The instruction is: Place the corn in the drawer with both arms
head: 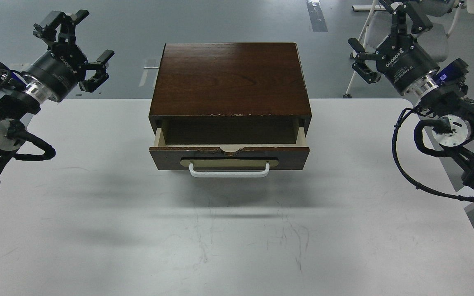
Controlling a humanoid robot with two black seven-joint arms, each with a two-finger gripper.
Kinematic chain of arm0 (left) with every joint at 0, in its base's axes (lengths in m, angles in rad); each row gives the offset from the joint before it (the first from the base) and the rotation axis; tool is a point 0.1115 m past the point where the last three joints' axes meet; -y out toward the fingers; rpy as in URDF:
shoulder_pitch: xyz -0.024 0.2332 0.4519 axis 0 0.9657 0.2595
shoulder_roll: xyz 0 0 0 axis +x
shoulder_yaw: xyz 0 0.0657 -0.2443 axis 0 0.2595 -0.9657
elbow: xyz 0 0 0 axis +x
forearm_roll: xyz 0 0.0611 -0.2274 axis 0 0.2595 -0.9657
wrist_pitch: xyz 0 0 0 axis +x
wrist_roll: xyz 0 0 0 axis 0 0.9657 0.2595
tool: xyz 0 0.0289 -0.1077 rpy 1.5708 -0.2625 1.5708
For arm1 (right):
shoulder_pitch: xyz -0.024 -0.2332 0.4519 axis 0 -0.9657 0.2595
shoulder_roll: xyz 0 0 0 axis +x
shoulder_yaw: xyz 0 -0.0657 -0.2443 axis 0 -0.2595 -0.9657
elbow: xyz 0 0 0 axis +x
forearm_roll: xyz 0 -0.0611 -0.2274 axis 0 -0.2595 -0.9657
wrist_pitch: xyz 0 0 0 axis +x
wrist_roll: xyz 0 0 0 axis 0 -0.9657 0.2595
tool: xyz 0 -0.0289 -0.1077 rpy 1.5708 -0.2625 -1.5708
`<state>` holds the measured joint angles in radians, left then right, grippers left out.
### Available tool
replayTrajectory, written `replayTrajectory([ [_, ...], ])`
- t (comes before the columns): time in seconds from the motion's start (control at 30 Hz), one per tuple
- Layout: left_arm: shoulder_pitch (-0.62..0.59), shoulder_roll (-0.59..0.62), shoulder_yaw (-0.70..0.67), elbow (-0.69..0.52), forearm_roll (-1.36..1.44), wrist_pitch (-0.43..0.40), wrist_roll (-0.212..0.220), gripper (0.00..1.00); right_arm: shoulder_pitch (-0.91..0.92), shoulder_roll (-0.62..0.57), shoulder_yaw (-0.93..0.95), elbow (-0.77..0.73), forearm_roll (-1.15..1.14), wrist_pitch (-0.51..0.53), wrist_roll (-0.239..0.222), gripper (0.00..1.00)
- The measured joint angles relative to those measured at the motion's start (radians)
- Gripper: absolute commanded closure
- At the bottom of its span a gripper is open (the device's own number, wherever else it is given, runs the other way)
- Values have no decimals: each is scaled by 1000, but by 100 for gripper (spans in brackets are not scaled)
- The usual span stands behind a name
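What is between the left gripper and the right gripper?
In the head view, the dark wooden chest stands between the open left gripper and the open right gripper. Its drawer is partly pulled out. No corn is visible.

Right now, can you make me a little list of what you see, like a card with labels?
table: white table, scuffed near the front
chest: dark brown wooden chest standing at the back middle of the table
drawer: drawer pulled partly open, nothing visible in the part that shows
handle: white bar handle on the drawer front
corn: not in view
left gripper: left gripper open, raised left of the chest, holding nothing
right gripper: right gripper open, raised right of the chest, holding nothing
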<state>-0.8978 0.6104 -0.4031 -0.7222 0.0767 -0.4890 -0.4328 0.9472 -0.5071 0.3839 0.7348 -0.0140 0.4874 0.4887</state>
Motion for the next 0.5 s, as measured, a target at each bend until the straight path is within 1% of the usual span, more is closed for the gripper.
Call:
replayTrajectory([
  [0.3, 0, -110, -3, 83, -2, 0, 2, 2, -28, -19, 6, 4, 0, 1, 0, 0],
  [0.5, 1, -128, -7, 96, -2, 0, 7, 2, -46, -16, 10, 9, 0, 1, 0, 0],
])
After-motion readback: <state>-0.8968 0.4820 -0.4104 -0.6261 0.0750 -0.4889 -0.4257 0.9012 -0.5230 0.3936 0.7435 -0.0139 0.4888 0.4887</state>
